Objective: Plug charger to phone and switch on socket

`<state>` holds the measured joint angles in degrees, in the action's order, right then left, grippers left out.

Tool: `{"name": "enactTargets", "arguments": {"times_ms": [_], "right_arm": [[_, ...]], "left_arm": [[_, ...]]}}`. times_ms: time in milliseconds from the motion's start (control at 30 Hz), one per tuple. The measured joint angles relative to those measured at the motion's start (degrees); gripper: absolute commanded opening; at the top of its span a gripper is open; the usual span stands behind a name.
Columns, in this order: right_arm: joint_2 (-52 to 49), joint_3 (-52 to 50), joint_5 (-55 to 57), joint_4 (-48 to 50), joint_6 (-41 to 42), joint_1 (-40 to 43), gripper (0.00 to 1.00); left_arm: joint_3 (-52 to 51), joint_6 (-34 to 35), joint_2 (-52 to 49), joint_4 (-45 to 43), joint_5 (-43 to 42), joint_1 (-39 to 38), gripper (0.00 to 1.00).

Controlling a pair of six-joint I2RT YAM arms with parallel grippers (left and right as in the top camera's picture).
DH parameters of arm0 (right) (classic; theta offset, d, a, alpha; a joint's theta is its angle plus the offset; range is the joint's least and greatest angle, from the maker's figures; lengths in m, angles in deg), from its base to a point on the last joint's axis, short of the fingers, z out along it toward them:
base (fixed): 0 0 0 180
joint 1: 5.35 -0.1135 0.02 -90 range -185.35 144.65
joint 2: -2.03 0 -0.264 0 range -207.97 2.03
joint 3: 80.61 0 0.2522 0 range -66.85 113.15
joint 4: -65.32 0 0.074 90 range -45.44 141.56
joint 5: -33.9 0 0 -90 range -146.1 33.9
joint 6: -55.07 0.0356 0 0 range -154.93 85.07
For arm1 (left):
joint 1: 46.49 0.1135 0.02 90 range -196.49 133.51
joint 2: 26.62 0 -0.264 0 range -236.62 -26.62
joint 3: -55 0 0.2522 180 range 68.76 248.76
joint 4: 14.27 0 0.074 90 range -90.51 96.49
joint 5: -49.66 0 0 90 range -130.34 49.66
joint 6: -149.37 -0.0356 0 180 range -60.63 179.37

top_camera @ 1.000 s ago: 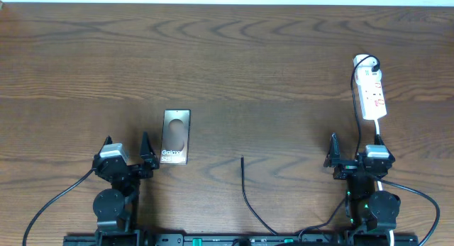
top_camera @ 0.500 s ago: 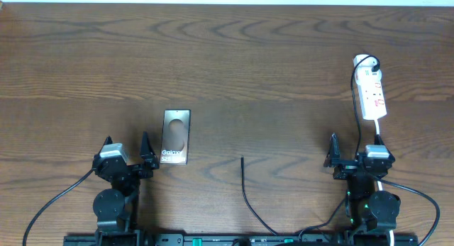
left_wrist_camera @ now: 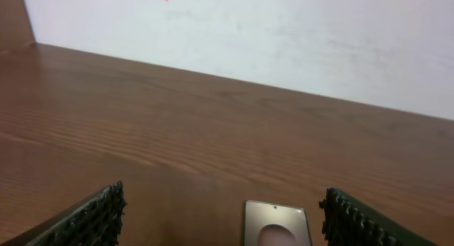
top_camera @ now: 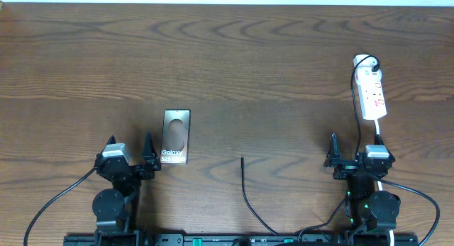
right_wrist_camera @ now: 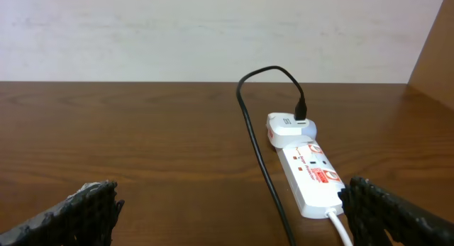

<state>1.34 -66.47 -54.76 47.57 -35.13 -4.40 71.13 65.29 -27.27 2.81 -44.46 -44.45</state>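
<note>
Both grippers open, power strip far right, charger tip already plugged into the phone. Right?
Not plugged: the overhead view shows the charger tip lying free on the table, right of the phone. The left gripper and right gripper open, power strip far right: correct.

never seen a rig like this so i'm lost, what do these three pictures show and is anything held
Two robot arms sit at a wooden table. One picture looks down from above; the other two come from cameras on the wrists, so the dark ridged shapes at their bottom corners are each arm's own fingers. The left gripper and right gripper are open and hold nothing. On the table lie a phone, a black charger cable and a white power strip.
</note>
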Motion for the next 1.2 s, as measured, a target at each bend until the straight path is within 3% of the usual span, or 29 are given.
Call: {"name": "enactTargets", "arguments": {"times_ms": [233,467,533,833,933,1100,1133,1167,1200], "right_arm": [[0.0,0.0,0.0,0.0,0.0,0.0,0.99],[0.0,0.0,0.0,0.0,0.0,0.0,0.99],[0.0,0.0,0.0,0.0,0.0,0.0,0.99],[0.0,0.0,0.0,0.1,0.0,0.0,0.99],[0.0,0.0,0.0,0.0,0.0,0.0,0.99],[0.0,0.0,0.0,0.0,0.0,0.0,0.99],[0.0,0.0,0.0,0.0,0.0,0.0,0.99],[0.0,0.0,0.0,0.0,0.0,0.0,0.99],[0.0,0.0,0.0,0.0,0.0,0.0,0.99]], "left_arm": [[9.9,-2.2,-4.3,0.4,-0.5,0.0,0.87],[27.2,-3.7,-22.5,5.3,-2.0,0.0,0.87],[34.2,-4.2,-30.2,10.1,-3.0,0.0,0.87],[73.1,-7.1,-65.9,47.9,-5.0,0.0,0.87],[80.8,-7.7,-74.9,56.0,-5.0,0.0,0.87],[83.2,-7.9,-85.7,59.9,-5.0,0.0,0.87],[83.2,-7.9,-87.7,60.2,-5.0,0.0,0.8],[83.2,-7.9,-90.0,60.5,-5.0,0.0,0.57],[83.2,-7.9,-91.6,60.7,-5.1,0.0,0.47]]}}
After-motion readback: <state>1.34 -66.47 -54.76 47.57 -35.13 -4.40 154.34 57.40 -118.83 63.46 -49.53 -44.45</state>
